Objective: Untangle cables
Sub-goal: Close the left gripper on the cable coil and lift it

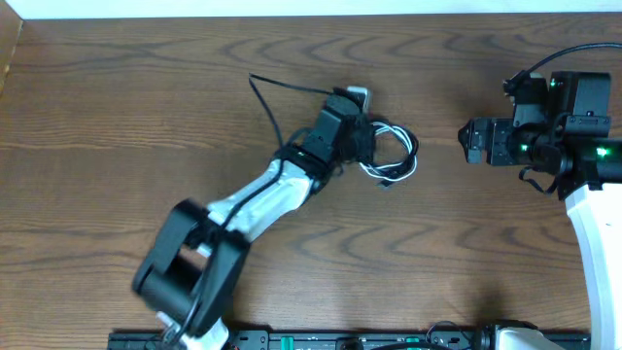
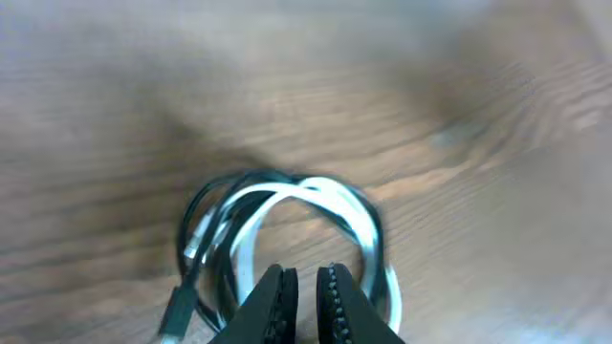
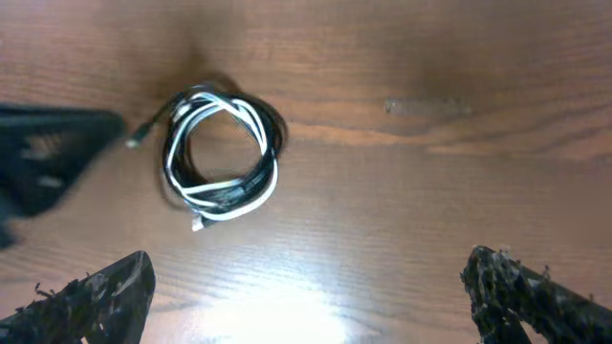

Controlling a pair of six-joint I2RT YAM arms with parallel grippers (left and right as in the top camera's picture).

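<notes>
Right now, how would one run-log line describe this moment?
cables: coiled together | left fingers: nearly closed at coil, grip unclear | right fingers: open, away from coil

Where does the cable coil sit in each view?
Overhead: cable coil at centre, just right of the left gripper.
Left wrist: coil lower centre, behind the gripper's tips.
Right wrist: coil upper left.
Shared landmark: the left gripper, next to the coil in every view.
</notes>
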